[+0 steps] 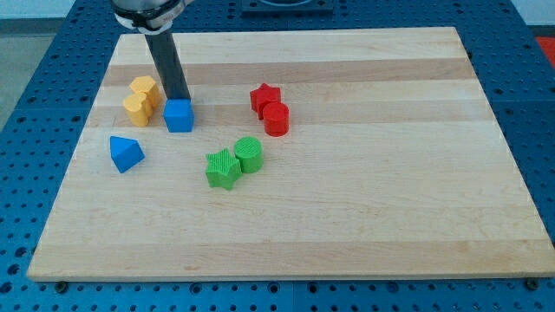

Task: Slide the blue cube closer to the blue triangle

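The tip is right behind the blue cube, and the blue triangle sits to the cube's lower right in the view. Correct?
Not quite. In the camera view the blue triangle sits to the lower left of the blue cube, not lower right. My tip is indeed right behind the cube.

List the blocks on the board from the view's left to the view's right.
Blue triangle → the two yellow blocks → blue cube, with my tip at its top edge → green star → green cylinder → red star → red cylinder.
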